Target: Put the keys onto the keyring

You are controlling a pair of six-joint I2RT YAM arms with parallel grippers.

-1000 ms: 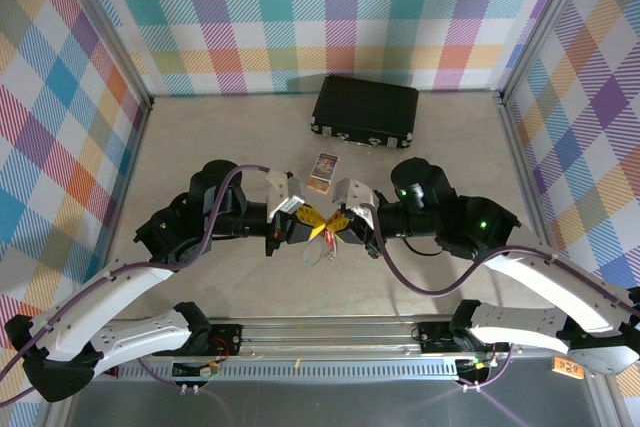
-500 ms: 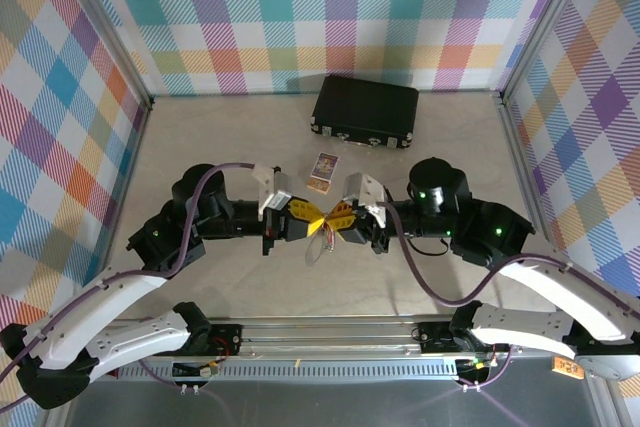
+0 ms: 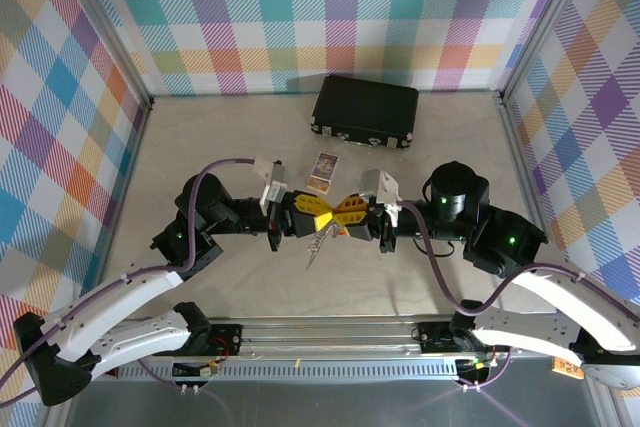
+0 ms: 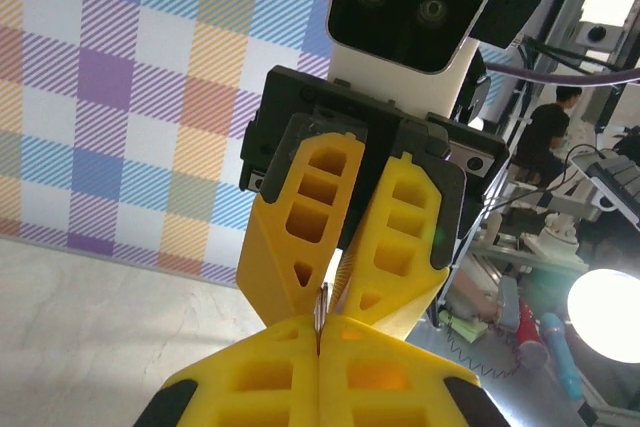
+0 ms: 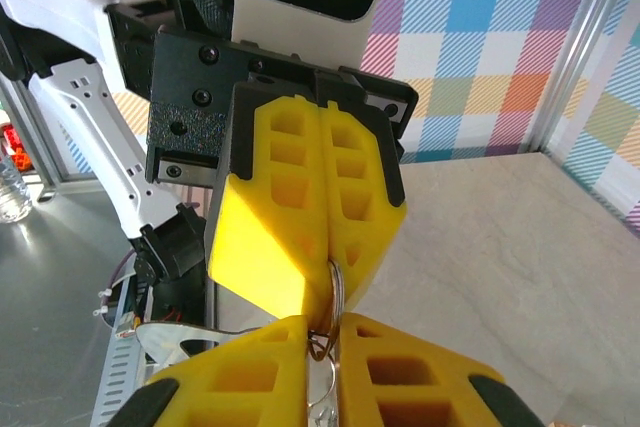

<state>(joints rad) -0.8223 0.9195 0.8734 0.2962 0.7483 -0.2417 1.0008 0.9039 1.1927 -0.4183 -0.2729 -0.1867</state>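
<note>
- The left gripper [image 3: 320, 217] and the right gripper [image 3: 347, 215] meet tip to tip above the middle of the table [image 3: 200, 157]; the black case [image 3: 365, 110] and the small card [image 3: 324, 164] lie well apart behind them
- The left jaws are pressed together on a thin metal ring [image 5: 335, 285], which stands on edge between the yellow pads in the right wrist view
- The right jaws stand narrow, with a bit of wire running through the slit between them; whether they truly pinch it I cannot tell
- The keyring [image 3: 316, 245] hangs as a grey metal dangle just under the joined fingertips
- The keys are too small and too buried among the fingers to pick out, so I cannot say which side carries them
- The step in hand, as I judge it, is threading one piece onto the other while both arms hold them in the air
- To do it well, hold the left clamp firm so the ring cannot twist, and keep the two sets of fingertips square to each other
- Move the right side in tiny slides along the line of the ring, never across it, and let the hanging metal stop swinging before any push
- Easing either hold before the pieces are linked would likely drop everything onto the table, so check in a wrist view that the wire has passed inside the ring before letting go
</note>
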